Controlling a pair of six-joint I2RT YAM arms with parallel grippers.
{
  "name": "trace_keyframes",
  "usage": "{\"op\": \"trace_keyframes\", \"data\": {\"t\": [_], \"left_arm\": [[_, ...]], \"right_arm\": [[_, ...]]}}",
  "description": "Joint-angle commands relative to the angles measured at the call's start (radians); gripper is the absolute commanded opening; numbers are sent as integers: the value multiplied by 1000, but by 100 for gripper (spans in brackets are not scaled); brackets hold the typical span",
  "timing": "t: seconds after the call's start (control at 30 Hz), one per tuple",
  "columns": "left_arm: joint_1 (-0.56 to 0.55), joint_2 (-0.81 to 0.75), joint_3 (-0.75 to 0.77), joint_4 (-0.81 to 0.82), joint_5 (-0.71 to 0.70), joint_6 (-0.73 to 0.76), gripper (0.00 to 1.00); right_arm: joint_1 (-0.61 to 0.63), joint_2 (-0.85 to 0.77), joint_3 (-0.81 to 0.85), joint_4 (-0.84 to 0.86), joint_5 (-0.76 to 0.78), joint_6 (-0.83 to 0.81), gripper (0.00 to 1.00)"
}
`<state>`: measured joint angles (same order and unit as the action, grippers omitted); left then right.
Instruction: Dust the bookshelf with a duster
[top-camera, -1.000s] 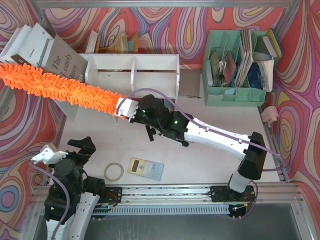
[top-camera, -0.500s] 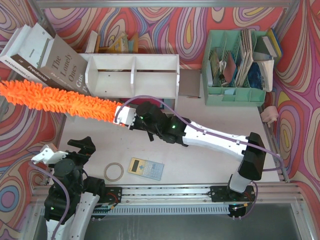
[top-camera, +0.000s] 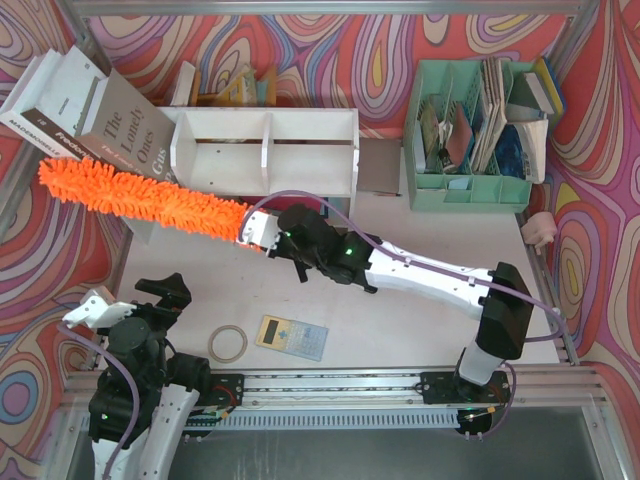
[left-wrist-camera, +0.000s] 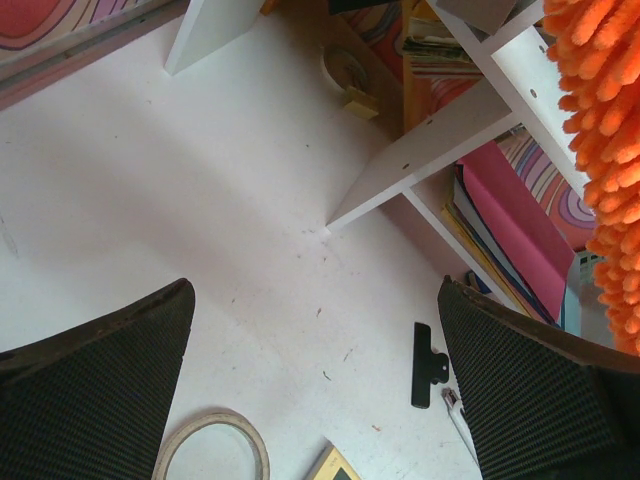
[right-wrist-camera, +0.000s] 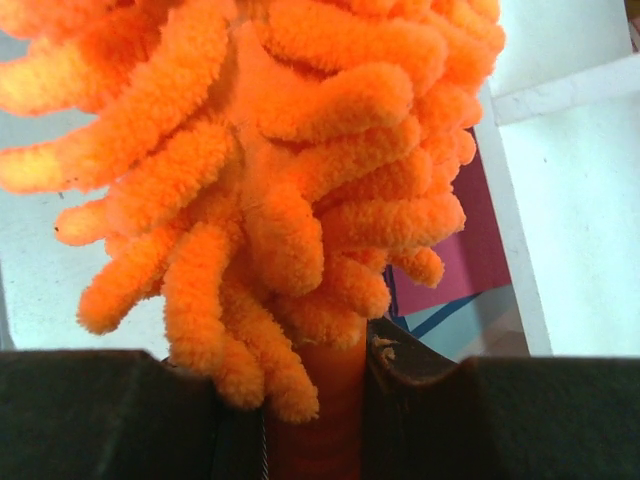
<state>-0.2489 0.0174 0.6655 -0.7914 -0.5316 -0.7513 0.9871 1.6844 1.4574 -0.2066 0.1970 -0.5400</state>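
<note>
Duster (top-camera: 140, 196) stretched toward ten o'clock from the right jaws, which clamped its handle (right-wrist-camera: 330, 410), fluff over the bookshelf's (top-camera: 265, 120) left end; left jaws gaped empty, farther away.

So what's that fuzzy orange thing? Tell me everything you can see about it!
The duster is a long, bright-orange stick of soft, fluffy, noodle-like tufts. Its thin orange handle is pinched in the right end effector. It stretches slantwise leftward across the left end of the white bookshelf, over its boards, near the leaning books.
</note>
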Motion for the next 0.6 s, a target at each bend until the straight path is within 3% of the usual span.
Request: {"op": "trace_keyframes", "data": {"t": [0.0, 0.57], "left_arm": [[0, -13, -2, -3, -7, 9, 99], [0, -13, -4, -3, -8, 9, 98]], "right_arm": [[-20, -12, 9, 89, 28, 36, 0], [-20, -46, 134, 48, -28, 59, 0]]}}
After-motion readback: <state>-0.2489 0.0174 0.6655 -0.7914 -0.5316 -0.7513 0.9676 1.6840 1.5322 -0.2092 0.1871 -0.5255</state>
